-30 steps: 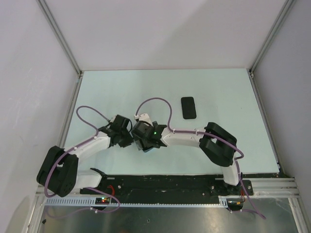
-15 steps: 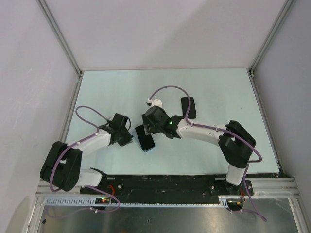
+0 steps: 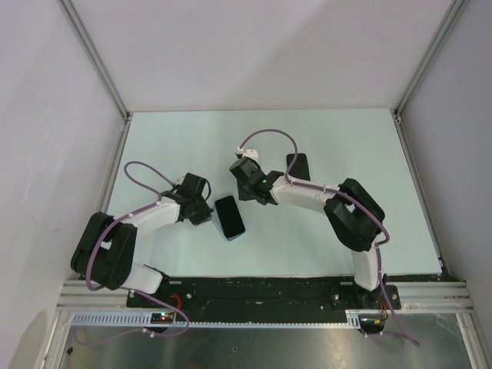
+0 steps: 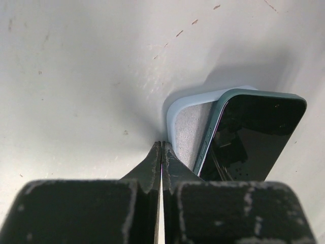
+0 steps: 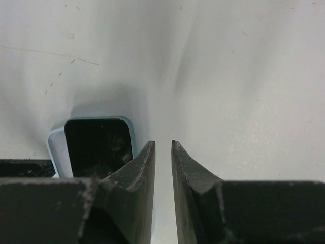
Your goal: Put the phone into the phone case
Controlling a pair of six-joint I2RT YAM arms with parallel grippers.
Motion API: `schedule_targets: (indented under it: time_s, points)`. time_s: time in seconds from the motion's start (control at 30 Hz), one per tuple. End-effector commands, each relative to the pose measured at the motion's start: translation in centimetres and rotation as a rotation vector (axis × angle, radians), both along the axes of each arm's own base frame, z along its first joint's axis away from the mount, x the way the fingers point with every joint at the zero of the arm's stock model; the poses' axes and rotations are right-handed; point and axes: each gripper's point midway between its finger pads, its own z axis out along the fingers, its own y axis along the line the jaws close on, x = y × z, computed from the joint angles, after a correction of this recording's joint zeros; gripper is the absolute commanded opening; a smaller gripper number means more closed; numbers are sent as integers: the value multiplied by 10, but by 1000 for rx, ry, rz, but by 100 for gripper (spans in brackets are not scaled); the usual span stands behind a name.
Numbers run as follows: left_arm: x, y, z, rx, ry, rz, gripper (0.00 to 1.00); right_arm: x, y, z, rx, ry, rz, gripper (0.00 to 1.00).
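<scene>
Phone (image 4: 254,137) - stiff, slick glass, probably - lies askew on the bendy pale-blue case (image 4: 185,122), 1 long edge unseated, on the table (image 3: 346,138) between 2 grippers. Best pinched by its long edges. Left gripper (image 4: 161,152) is closed, empty, just beside the case - right gripper (image 5: 162,152) barely parted, empty.

Looks down on a scuffed white desk (image 4: 76,76); finds the left tool (image 4: 161,152) pinched shut just beside the pale-blue phone case (image 4: 184,119), dark phone (image 4: 254,132) askew inside.
</scene>
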Motion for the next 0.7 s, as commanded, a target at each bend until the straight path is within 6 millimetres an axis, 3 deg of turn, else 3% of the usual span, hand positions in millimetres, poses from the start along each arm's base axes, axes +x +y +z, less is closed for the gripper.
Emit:
schedule_targets:
  time_s: [0.0, 0.33, 0.67]
  points:
    - [16, 2, 5, 20, -30, 25, 0, 15, 11, 5, -9, -16, -18, 22]
    - [24, -3, 6, 20, -31, 14, 0, -5, 32, -20, -43, 30, 30, 21]
    - [28, -8, 8, 3, -43, 3, 0, -22, 46, -16, -24, 33, 61, 21]
